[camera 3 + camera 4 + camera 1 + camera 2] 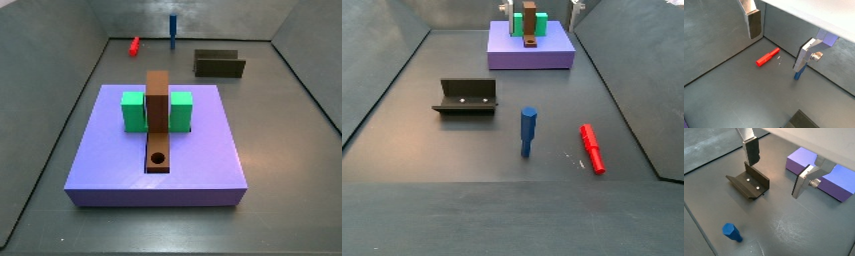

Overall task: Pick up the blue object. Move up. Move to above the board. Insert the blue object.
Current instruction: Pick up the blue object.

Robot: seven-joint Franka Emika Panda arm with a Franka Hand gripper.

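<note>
The blue object [528, 132] is a bright blue peg standing upright on the grey floor, also seen in a side view [173, 30]. It shows in a wrist view [731, 232], and its tip shows past one finger in a wrist view [799, 75]. The board [158, 120] is a brown plank with a round hole near its close end, lying on the lavender slab [201, 170]. My gripper [775, 179] is open and empty, high above the floor between the fixture and the slab, apart from the peg. It also shows in a wrist view [776, 52].
The fixture [749, 184] stands on the floor near the peg, also in a side view [466, 97]. A short red stick [591, 148] lies beside the peg. Two green blocks [134, 110] flank the plank on the slab. Grey walls enclose the floor.
</note>
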